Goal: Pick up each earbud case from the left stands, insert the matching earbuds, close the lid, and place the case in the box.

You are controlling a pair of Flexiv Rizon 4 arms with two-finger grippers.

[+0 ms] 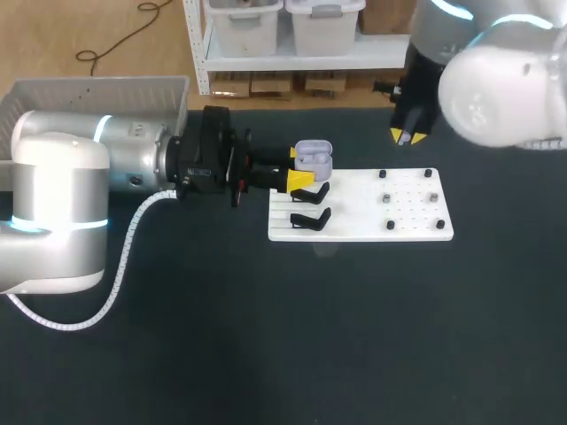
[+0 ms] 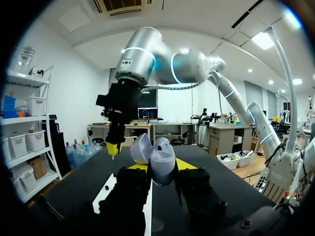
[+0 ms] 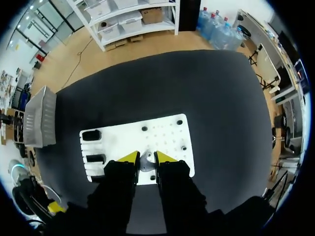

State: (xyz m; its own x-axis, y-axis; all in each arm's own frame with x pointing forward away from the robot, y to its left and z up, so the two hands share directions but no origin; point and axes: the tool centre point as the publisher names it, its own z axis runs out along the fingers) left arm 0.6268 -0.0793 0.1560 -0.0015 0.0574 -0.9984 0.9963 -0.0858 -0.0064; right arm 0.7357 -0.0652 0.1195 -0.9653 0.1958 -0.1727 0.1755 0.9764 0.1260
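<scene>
left gripper clamped on open earbud case, lid up, held just over the black stands at white board's left end. right gripper above board's far edge, tips pinching a pale earbud. box sits behind left arm.

There's one case (lid open), three stands, one board, one box.
</scene>
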